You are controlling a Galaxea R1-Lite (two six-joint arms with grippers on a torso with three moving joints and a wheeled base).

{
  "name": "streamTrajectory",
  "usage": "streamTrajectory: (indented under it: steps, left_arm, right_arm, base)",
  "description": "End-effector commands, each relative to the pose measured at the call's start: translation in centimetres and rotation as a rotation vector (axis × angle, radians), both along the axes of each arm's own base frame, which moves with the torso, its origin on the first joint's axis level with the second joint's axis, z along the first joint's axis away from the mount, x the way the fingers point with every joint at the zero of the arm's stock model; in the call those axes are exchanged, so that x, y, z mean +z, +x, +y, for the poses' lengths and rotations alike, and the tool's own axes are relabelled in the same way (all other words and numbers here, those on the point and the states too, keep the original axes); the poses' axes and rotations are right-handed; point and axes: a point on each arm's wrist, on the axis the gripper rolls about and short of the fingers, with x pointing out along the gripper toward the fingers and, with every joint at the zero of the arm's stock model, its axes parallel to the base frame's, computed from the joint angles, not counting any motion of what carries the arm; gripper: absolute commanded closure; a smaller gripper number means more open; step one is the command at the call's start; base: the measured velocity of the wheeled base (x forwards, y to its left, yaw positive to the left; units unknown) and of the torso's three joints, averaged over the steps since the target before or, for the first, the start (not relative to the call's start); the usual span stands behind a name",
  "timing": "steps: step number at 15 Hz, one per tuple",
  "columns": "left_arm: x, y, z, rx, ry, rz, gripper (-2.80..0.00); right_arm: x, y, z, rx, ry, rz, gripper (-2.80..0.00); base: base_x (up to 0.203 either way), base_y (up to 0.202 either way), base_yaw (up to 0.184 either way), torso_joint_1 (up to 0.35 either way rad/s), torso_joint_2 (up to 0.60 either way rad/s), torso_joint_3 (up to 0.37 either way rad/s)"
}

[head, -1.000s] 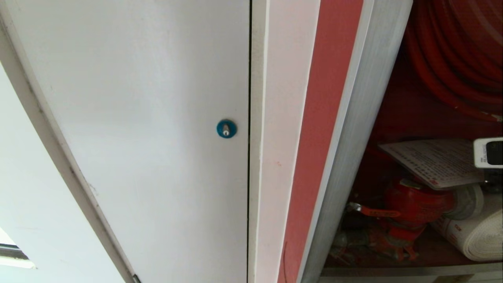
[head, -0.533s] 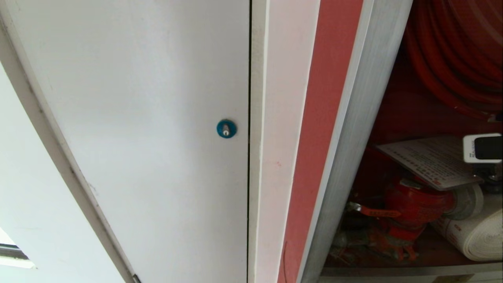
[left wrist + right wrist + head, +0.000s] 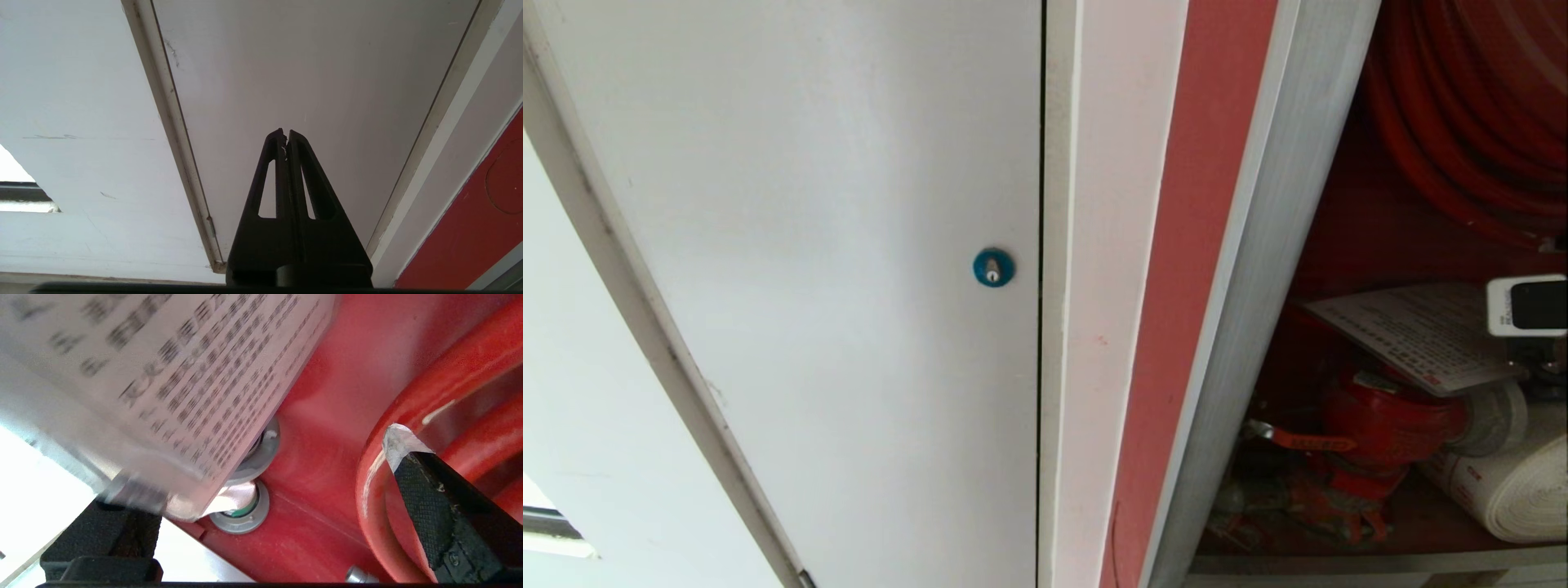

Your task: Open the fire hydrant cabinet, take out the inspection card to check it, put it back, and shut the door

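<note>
The fire hydrant cabinet [image 3: 1241, 310] stands open on the right, brushed-aluminium frame and red inside. Its door is out of view. The inspection card [image 3: 1413, 331], pale with fine print, lies tilted on top of the red valve [image 3: 1388, 420]. My right gripper [image 3: 261, 473] is inside the cabinet at the card's right edge, jaws wide open. The card [image 3: 163, 375] rests over one finger [image 3: 102, 539]; the other finger [image 3: 429, 506] is apart from it, beside the red hose [image 3: 408, 396]. My left gripper [image 3: 286, 132] is shut and empty, parked in front of the white door.
A white door [image 3: 809, 286] with a blue lock [image 3: 993, 267] fills the left. Coils of the red hose reel [image 3: 1478, 106] hang above the card. A white rolled hose [image 3: 1519, 498] lies beside the valve. A grey round fitting [image 3: 245, 514] sits under the card's corner.
The white part of my right gripper has edged a little left and up at the card's right edge, and the card has shifted slightly with it. The left arm is still.
</note>
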Motion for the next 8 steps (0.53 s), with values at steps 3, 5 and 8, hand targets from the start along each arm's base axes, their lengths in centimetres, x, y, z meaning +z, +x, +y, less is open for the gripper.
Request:
streamTrajectory:
  steps: [3,5,8]
  left_arm:
    - [-0.1,0.0,0.0,0.000,0.000,0.002,0.00]
    - [-0.1,0.0,0.0,0.000,0.000,0.002,0.00]
    - [-0.1,0.0,0.0,0.000,0.000,0.002,0.00]
  right_arm:
    - [0.2,-1.4,0.2,0.004,-0.008,0.023,-2.80]
    - [0.3,-2.0,0.3,0.004,-0.010,0.015,-2.80]
    - [0.6,-3.3,0.6,0.008,-0.016,0.017,-2.80]
  base:
    - [0.000,0.000,0.000,0.000,0.00,0.000]
    - [0.000,0.000,0.000,0.000,0.00,0.000]
    - [0.000,0.000,0.000,0.000,0.00,0.000]
